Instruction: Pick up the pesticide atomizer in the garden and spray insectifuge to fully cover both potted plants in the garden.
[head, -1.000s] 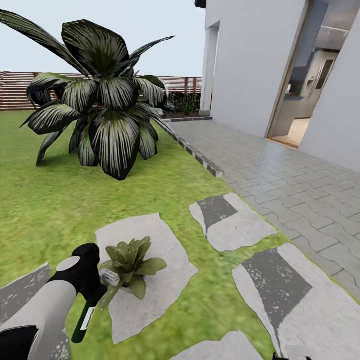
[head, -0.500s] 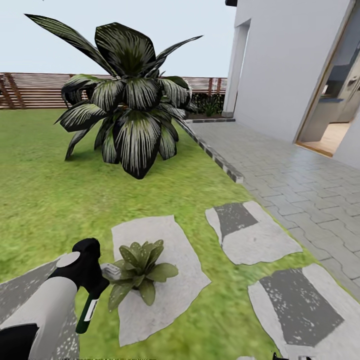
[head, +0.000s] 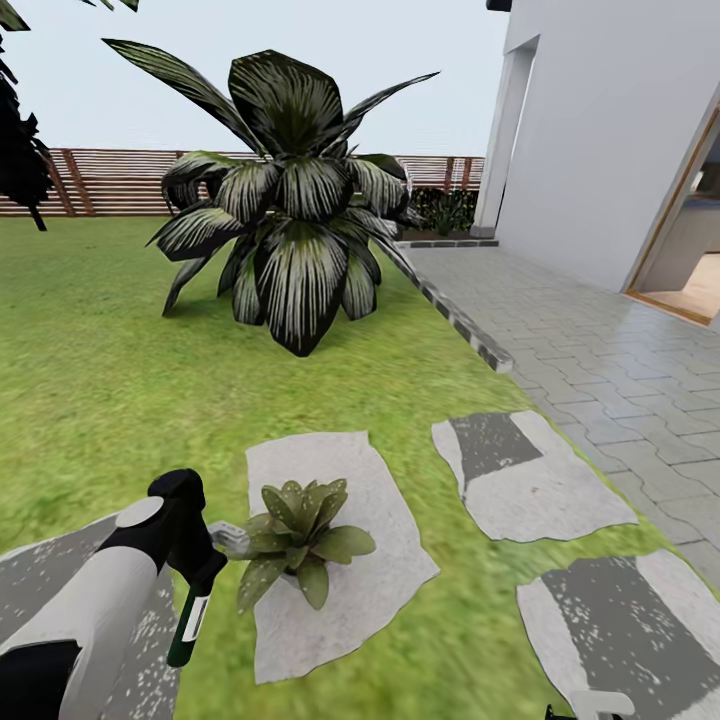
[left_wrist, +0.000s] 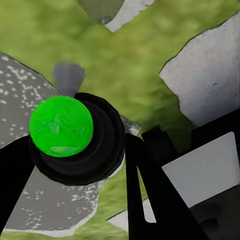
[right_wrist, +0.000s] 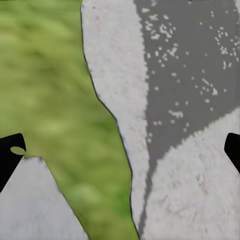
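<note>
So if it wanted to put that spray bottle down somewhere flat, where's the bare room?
The stepping stone right of the potted plant is bare, bordered by lawn and the paved path. The next stone nearer the robot is free too. The plant's own stone is crowded on its left, where the left claw holds the spray bottle by the leaves.

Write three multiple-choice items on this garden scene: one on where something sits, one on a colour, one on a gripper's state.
1. The potted plant stands on:
A. a stepping stone
B. bare lawn
C. the paved walkway

2. The pesticide atomizer has a body that is:
A. red
B. dark green
C. yellow

3. The left gripper is:
A. open and empty
B. shut on the atomizer
C. gripping a leaf

Answers: 1 A, its pot sits on a pale stepping stone ringed by grass. 2 B, dark green hangs below the gripper. 3 B, the bottle hangs from the gripper.
</note>
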